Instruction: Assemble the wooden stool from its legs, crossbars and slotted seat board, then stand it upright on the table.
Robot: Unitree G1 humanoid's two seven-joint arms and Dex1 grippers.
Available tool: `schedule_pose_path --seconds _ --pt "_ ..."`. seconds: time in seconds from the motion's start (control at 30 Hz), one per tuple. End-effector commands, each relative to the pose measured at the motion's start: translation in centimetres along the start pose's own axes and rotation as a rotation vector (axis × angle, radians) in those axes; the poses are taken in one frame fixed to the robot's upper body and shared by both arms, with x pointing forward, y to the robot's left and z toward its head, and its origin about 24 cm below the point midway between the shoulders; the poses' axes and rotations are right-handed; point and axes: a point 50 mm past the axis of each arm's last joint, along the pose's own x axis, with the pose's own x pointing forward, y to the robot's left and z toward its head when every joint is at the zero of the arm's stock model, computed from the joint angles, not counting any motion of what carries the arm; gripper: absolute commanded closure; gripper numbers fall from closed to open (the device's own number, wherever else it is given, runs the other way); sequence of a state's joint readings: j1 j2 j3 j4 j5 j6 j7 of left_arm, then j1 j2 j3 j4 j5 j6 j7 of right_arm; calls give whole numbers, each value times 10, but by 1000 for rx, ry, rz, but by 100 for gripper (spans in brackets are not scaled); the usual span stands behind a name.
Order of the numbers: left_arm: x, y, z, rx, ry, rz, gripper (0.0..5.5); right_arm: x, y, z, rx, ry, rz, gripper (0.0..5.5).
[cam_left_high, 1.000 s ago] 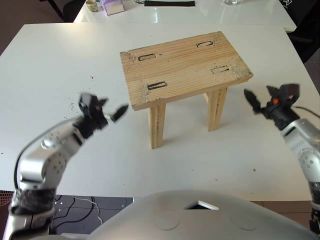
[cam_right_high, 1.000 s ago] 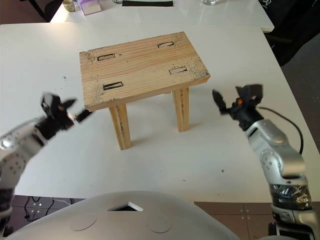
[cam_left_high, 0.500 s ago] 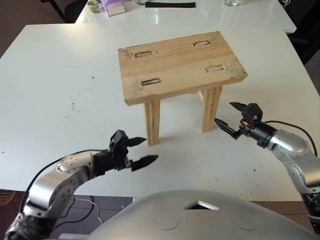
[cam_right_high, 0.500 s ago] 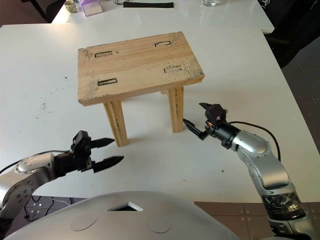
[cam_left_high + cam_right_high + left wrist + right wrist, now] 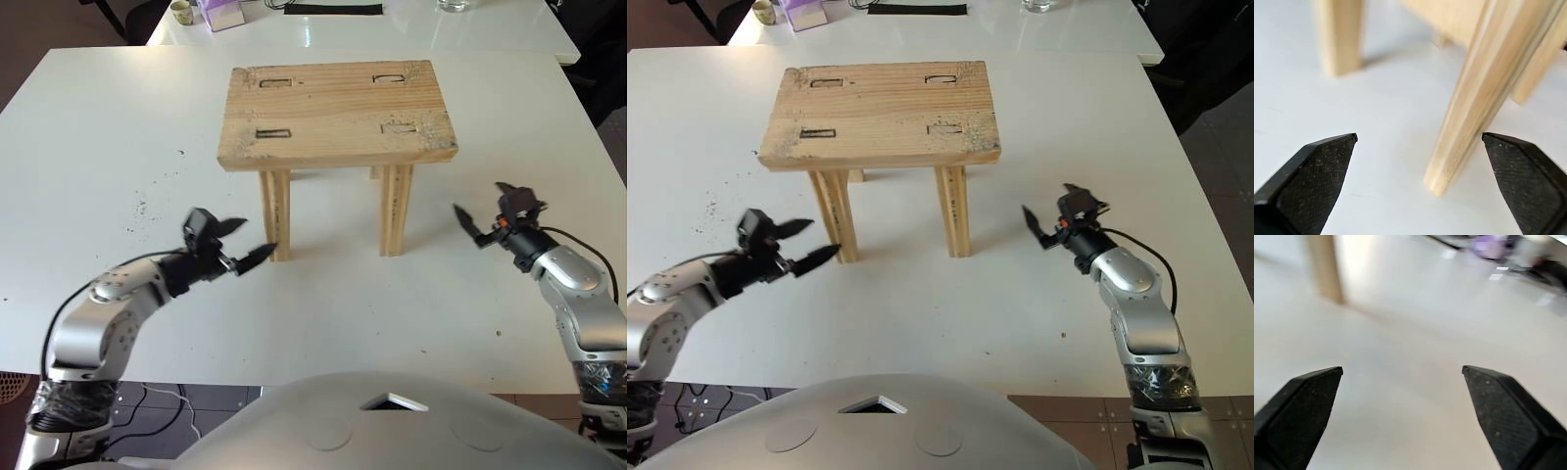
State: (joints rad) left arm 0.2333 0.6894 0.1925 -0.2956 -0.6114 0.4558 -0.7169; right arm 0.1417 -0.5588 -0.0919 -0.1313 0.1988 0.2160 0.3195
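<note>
Left eye view gives me the stool (image 5: 333,113) assembled and upright on the white table (image 5: 98,117), at 12 o'clock from me. My left gripper (image 5: 257,236) hangs at the stool's 7 o'clock, spread wide and empty, just beside the near left leg (image 5: 274,211). My right gripper (image 5: 477,198) sits at its 4 o'clock, equally wide, holding nothing, apart from the stool.

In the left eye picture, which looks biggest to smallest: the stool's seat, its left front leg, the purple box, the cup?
1. seat board
2. left front leg
3. purple box
4. cup
Box and cup stand farther back; true sizes unsure.
</note>
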Motion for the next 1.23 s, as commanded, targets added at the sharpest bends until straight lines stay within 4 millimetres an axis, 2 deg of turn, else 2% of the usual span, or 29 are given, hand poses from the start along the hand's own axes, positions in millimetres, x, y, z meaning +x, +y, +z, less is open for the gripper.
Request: schedule_pose_path --seconds 0.03,0.1,0.17,0.3,0.43,0.53,0.7,0.83,1.0,1.1,1.23 --pt "5 53 -4 56 -50 397 76 23 -6 1 29 -51 -170 99" --pt "20 65 -12 84 -58 562 76 42 1 4 106 -120 -208 99" --pt "39 67 -21 112 -92 663 76 61 8 6 167 -162 -235 99" --pt "69 60 -31 129 -142 691 76 81 9 5 172 -179 -258 99" --pt "91 58 -27 108 -220 682 76 95 3 8 121 -197 -285 99" --pt "98 58 -24 92 -270 679 76 99 2 7 124 -206 -275 99" --pt "100 59 -29 67 -323 703 76 106 8 2 122 -193 -257 99" --pt "98 61 -34 17 -356 774 76 116 13 7 120 -190 -226 99" --pt "114 53 -37 -18 -354 792 76 130 29 14 152 -183 -167 99" --pt "126 44 -41 -9 -331 777 76 130 37 7 204 -166 -174 99" --pt "131 42 -47 -8 -291 809 76 128 43 -4 241 -131 -195 99"
